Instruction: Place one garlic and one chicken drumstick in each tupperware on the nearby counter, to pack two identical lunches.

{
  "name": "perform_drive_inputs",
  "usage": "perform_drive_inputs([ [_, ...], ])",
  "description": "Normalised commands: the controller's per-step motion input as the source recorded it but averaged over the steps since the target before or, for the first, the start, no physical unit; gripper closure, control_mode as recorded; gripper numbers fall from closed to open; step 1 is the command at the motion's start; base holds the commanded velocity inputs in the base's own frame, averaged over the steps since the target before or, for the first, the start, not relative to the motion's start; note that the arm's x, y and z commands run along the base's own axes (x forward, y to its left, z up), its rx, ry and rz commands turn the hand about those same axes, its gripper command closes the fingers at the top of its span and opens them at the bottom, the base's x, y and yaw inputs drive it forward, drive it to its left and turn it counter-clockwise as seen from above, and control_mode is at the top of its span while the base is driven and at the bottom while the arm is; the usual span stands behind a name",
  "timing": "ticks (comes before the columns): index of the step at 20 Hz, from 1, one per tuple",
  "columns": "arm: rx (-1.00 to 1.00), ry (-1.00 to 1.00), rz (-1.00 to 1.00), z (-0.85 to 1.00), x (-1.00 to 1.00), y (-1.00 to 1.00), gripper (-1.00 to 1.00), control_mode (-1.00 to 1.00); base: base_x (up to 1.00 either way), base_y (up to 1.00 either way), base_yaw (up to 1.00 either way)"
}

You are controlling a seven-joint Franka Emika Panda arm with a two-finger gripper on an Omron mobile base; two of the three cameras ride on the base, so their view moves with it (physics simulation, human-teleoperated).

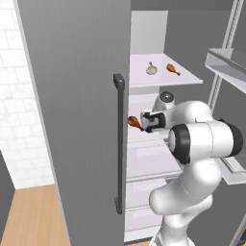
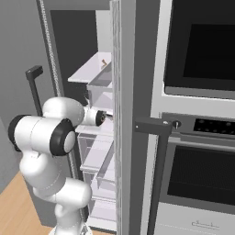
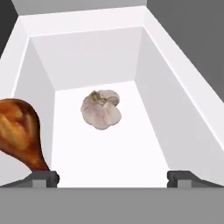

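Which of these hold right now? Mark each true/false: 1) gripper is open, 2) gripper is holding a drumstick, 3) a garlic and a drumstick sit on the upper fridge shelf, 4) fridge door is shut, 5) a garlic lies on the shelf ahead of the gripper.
1) The gripper is open. True.
2) The gripper is holding a drumstick. False: nothing sits between its fingertips; the near chicken drumstick lies off to one side.
3) A garlic and a drumstick sit on the upper fridge shelf. True.
4) The fridge door is shut. False: it stands open, arm reaching inside.
5) A garlic lies ahead of the gripper. True.
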Motion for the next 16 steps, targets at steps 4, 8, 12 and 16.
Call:
perform_drive_inputs([
  [4, 0.02, 0.01, 0.0, -0.14, 0.43, 0.0, -1.0, -1.0, 0.0, 0.0, 0.0],
  [8, 0.0, 0.01, 0.0, -0.26, 0.39, 0.0, -1.0, -1.0, 0.0, 0.0, 0.0],
  [12, 0.0, 0.01, 0.0, -0.29, 0.38, 0.0, -1.0, -1.0, 0.0, 0.0, 0.0],
  [16, 0.0, 0.0, 0.0, -0.25, 0.37, 0.0, -1.0, -1.0, 0.0, 0.0, 0.0],
])
